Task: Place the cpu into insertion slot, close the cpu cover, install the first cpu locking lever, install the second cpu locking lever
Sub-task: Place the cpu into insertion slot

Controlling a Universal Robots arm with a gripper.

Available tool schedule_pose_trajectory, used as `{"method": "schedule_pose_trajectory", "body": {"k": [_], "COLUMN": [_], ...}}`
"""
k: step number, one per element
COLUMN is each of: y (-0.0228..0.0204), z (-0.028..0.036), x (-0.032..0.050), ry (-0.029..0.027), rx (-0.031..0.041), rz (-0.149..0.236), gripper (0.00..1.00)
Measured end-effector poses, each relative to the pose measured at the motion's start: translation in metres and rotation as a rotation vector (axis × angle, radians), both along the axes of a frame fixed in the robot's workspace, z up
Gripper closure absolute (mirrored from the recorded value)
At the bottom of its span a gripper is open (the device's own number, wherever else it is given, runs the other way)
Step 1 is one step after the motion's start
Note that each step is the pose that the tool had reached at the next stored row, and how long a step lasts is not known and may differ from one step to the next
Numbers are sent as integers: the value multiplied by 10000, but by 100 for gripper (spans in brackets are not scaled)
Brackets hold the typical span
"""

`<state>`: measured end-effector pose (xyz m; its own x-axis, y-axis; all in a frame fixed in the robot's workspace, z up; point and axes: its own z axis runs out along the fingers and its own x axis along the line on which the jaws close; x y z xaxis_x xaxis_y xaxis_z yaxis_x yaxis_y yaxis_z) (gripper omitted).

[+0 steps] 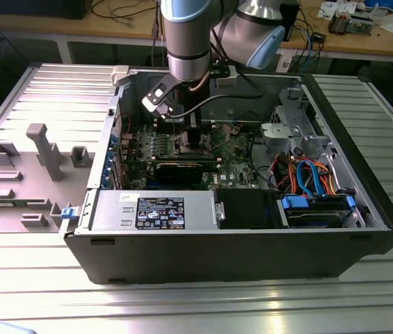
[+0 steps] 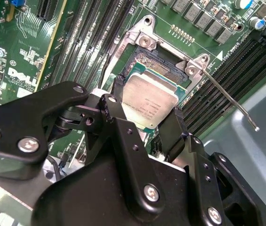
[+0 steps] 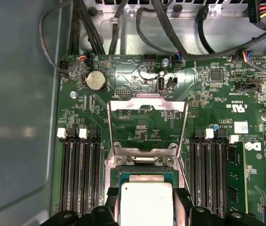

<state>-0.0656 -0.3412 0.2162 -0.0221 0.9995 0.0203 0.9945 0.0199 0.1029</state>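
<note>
My gripper (image 2: 147,107) is shut on the cpu (image 2: 152,96), a flat silver-grey square, with one black finger (image 2: 116,101) on each of two opposite edges. The chip sits tilted right over the insertion slot (image 2: 163,66), whose dark pin field still shows beyond the chip's far edge. In the first wrist view the cpu (image 3: 147,202) lies between the fingertips (image 3: 111,203), and the cpu cover (image 3: 147,104) stands swung open behind the insertion slot (image 3: 144,170). A thin locking lever (image 2: 231,101) sticks out, unlatched. In the exterior view the gripper (image 1: 190,136) reaches down into the open computer case (image 1: 224,243).
Long black memory slots (image 3: 78,174) flank the socket on both sides. A black expansion card (image 1: 182,169) lies near the case's front, beside the power supply (image 1: 158,211) and a drive cage with blue and orange cables (image 1: 307,174). A grey fixture tray (image 1: 36,160) sits at the exterior view's left.
</note>
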Motion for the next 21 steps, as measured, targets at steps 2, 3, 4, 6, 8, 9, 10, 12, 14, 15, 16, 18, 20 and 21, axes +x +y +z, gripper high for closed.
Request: {"method": "schedule_pose_trajectory", "body": {"k": [2, 3, 4, 6, 8, 9, 10, 12, 14, 15, 16, 18, 20, 21], "y": [0, 0, 0, 0, 0, 0, 0, 0, 0, 0, 0, 1, 1, 2], "z": [-24, -40, -60, -96, -124, -132, -144, -158, -163, -166, -168, -173, -181, -185], "x": [-2, -5, -8, -11, -12, -12, -12, -12, -11, -10, -10, -8, -5, -4], "ry": [5, 8, 15, 33, 40, 44, 51, 59, 59, 59, 59, 60, 60, 60], "rx": [0, 0, 1, 0, 1, 1, 1, 0, -1, -1, -1, -1, -2, -2], "rz": [8, 10, 17, 20, 19, 18, 16, -18, -63, -78, -93, -123, -181, -201], "gripper": [45, 45, 45, 45, 45, 45, 45, 45, 45, 45, 45, 45, 45, 45]}}
